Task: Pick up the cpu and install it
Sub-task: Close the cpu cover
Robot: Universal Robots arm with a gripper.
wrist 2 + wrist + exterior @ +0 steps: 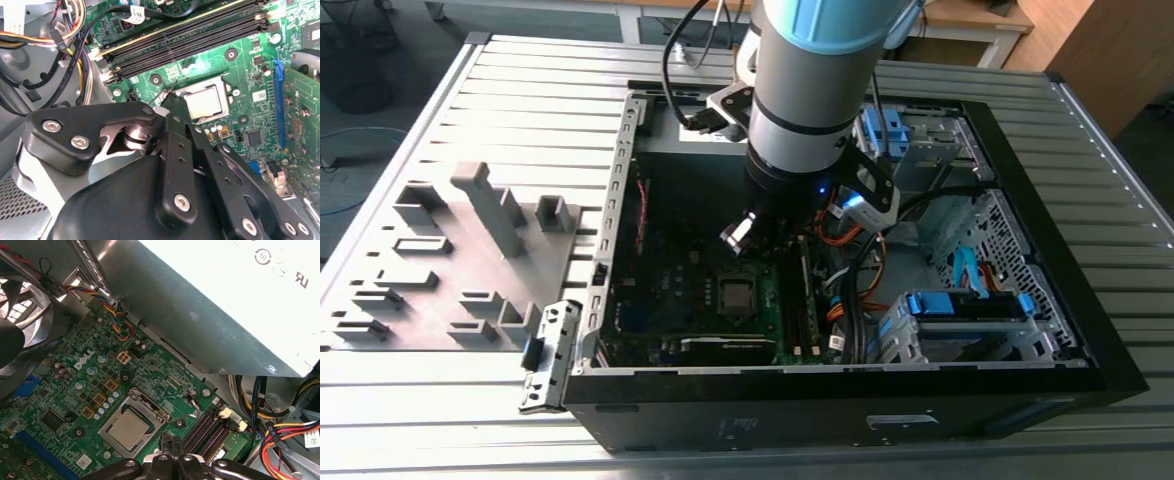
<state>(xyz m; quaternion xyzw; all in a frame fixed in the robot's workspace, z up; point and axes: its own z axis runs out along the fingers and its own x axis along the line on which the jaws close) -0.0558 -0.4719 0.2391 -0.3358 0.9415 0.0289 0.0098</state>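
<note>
hand [170, 102] near seated cpu [206, 101], fan [20, 325] apart

Slatted table [520, 90] (computer case [854, 398], grey fixture [440, 290])

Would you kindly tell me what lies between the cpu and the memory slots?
In the first wrist view, the socket's metal frame and a strip of green board with a mounting hole separate the cpu from the memory slots.

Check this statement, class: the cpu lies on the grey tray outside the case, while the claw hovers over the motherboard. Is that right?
One detail is wrong. In both wrist views the cpu lies in its socket on the green motherboard, not on the grey tray. The claw does hover over the motherboard.
</note>
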